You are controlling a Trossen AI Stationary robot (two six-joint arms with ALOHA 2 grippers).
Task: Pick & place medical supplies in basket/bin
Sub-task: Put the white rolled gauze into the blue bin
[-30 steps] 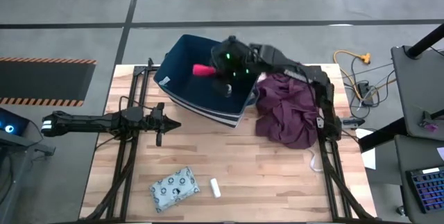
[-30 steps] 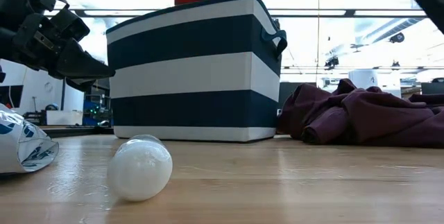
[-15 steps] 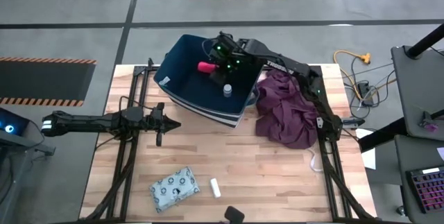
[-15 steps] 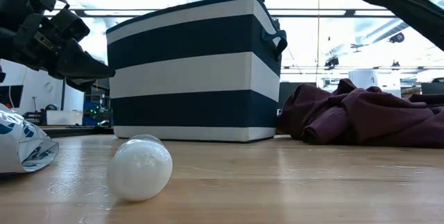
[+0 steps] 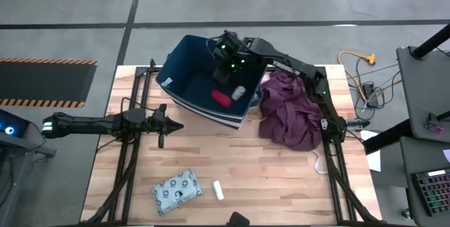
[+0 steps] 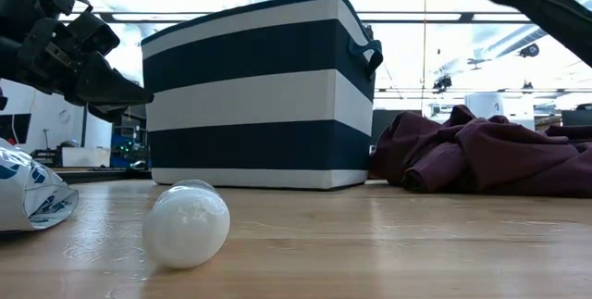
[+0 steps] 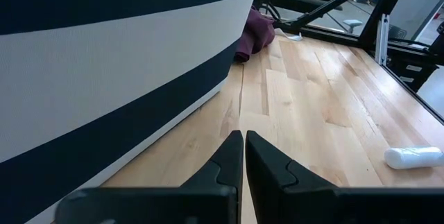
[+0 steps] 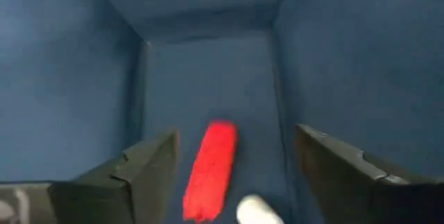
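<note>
The navy-blue bin point(image 5: 184, 72), striped navy and white outside point(image 6: 259, 95), stands at the table's far side. Inside it the red roll point(image 8: 210, 168) lies on the floor next to the white roll point(image 8: 255, 211); the high view shows both, red roll point(image 5: 221, 98) and white roll point(image 5: 239, 92). My right gripper point(image 8: 236, 135) hangs open above them over the bin point(image 5: 226, 57), touching nothing. The patterned packet point(image 5: 177, 190) and the white stick point(image 5: 218, 190) lie flat near the table's front edge. My left gripper point(image 5: 163, 125) waits shut beside the bin's left wall.
A crumpled maroon cloth point(image 5: 288, 111) lies right of the bin, against its corner. In the low view the white stick point(image 6: 185, 225) and the packet point(image 6: 28, 197) lie in the foreground. Bare wood lies between the bin and these two items.
My right gripper held the red roll over the bin and let it go. The roll has fallen to the bin's floor and lies beside the white roll. The left arm has kept still.
</note>
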